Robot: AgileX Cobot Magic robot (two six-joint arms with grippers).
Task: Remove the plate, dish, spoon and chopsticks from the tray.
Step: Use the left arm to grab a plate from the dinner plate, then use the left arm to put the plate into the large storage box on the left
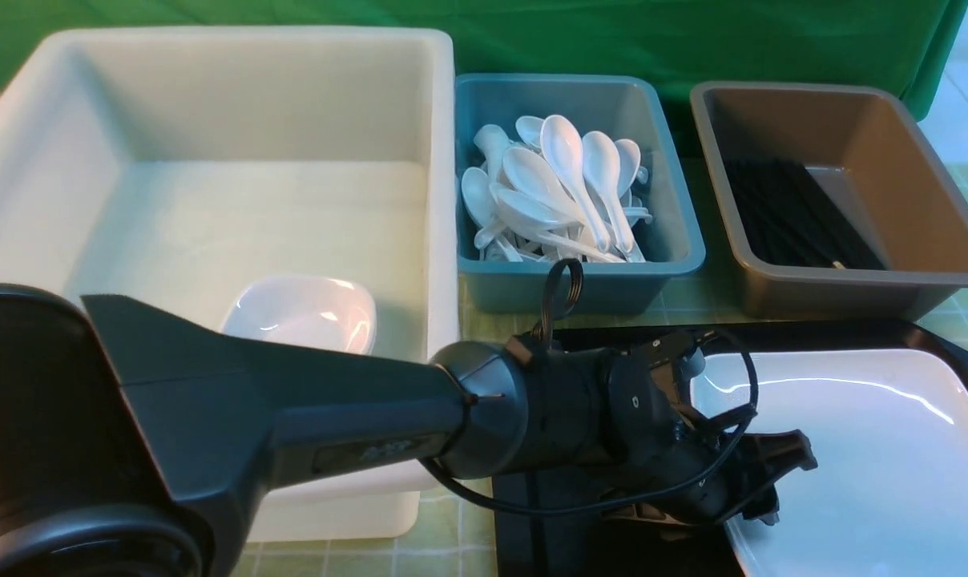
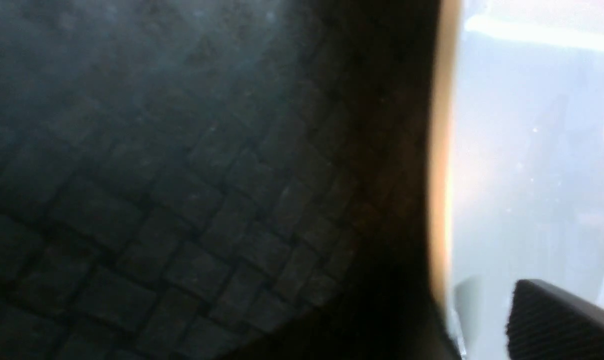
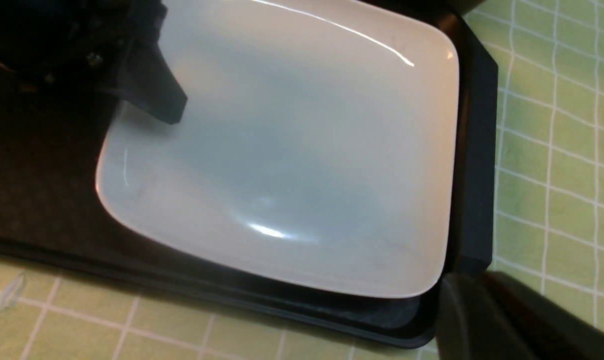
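Left arm nearest me, my left tool at the left rim of the plate on the tray, grip I cannot tell, right tool closed together

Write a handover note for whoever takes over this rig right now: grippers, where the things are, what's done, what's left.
Left gripper: at the left rim of the plate, one finger over it; whether it has a grip is unclear.
Right gripper: shut, nothing seen in it.
Things: plate lies on the tray; dish in the white bin; spoons in the blue bin; chopsticks in the brown bin.
Done: no dish, spoon or chopsticks seen on the tray.
Left: lift the plate off the tray.
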